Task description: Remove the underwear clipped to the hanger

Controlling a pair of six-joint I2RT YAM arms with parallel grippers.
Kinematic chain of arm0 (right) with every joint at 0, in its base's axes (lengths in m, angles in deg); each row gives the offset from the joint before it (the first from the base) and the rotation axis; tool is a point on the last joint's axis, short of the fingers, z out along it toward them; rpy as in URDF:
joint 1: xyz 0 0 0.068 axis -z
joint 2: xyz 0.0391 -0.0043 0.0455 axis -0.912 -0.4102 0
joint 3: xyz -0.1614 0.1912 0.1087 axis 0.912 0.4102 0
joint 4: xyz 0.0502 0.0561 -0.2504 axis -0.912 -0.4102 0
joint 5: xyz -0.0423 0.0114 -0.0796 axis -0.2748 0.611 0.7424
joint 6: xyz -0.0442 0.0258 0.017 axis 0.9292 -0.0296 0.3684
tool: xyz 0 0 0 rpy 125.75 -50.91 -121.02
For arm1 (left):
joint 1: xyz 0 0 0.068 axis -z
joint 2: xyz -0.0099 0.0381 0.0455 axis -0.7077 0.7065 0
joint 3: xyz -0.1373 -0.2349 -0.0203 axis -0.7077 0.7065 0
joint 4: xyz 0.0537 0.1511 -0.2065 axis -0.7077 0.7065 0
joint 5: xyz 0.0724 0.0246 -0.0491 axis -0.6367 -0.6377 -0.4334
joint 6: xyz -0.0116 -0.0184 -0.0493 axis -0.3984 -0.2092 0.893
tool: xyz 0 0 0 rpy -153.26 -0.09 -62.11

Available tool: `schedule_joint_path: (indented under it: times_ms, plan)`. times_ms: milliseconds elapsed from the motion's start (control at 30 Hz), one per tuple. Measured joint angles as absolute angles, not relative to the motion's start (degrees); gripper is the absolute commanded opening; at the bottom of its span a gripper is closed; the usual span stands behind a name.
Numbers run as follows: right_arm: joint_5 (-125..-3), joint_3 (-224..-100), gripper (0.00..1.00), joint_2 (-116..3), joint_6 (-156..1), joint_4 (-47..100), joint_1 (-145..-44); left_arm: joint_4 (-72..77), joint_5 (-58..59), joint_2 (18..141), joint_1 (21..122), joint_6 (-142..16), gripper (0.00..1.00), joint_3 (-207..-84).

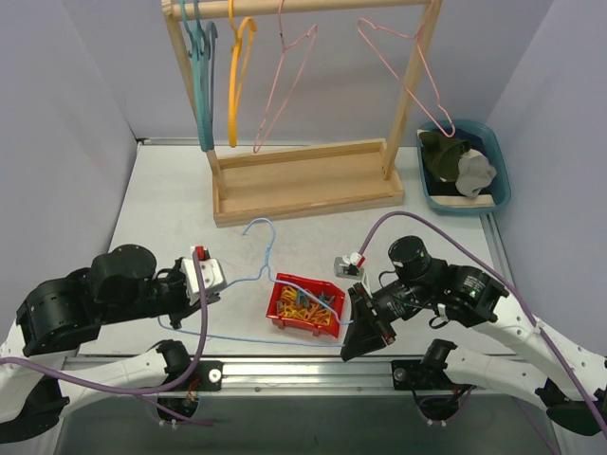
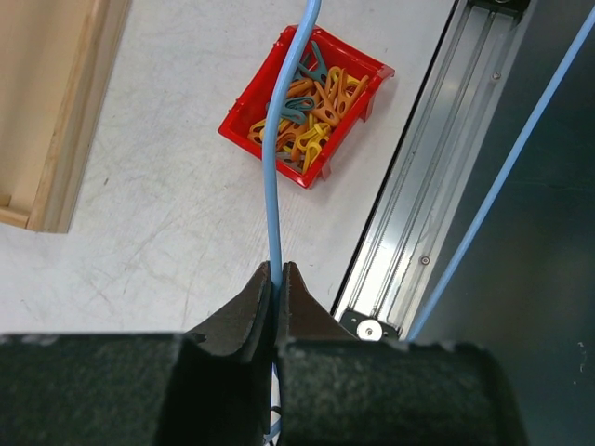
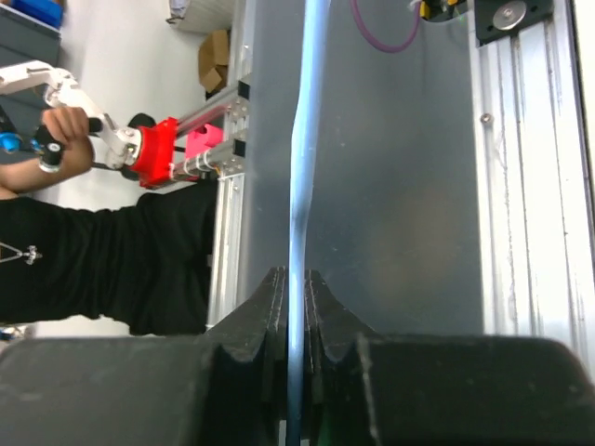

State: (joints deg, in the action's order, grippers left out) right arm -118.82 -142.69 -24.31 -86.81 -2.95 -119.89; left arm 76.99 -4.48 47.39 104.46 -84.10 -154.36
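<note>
Near edge: left gripper [image 2: 277,274] and right gripper [image 3: 296,279], each pinched tight on the blue wire hanger [image 1: 269,248].
Between them: red bin [image 1: 275,305] of yellow and orange clips [image 1: 308,305], under the hanger's wire.
Mid-table: wooden rack [image 1: 303,185] with five hangers [image 1: 239,66] hung on its bar.
Far right: blue basket [image 1: 503,175] holding the underwear [image 1: 441,156], a dark olive piece touching a grey-beige piece [image 1: 474,171].
</note>
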Motion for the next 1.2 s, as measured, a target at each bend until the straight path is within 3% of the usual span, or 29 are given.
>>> schedule_joint_path:
  times_ms: [33,167,233,267,533,733,967,1200]
  plan:
    - [-118.2,-142.7,0.0,-24.3,-87.0,-3.1,-119.9,77.0,-4.5,47.5,104.5,-84.1,0.04,-154.4]
    - [-114.3,-142.7,0.0,-24.2,-86.6,-4.1,-120.0,77.0,-5.4,47.9,104.5,-84.2,0.38,-154.4]
    - [-111.6,-142.8,0.0,-24.2,-86.0,-4.7,-120.2,76.9,-6.1,48.2,104.5,-83.9,0.64,-154.4]
    - [-110.3,-142.8,0.0,-24.2,-85.7,-5.0,-120.2,76.8,-6.8,48.3,104.5,-83.7,0.94,-154.4]
    - [-95.4,-144.0,0.0,-23.1,-85.4,-9.0,-120.2,76.2,-23.3,50.1,104.5,-78.1,0.94,-157.1]
    - [-73.1,-145.5,0.0,-20.1,-87.6,-10.4,-120.3,70.0,-34.6,49.9,104.5,-72.2,0.94,-162.0]
    - [-46.8,-147.8,0.0,-20.4,-92.2,-10.3,-120.2,63.2,-37.9,47.6,104.5,-67.8,0.94,-160.0]
    - [-34.3,-157.6,0.0,-33.3,-89.5,-3.2,-118.2,58.8,-36.1,46.7,104.5,-63.1,0.94,-150.7]
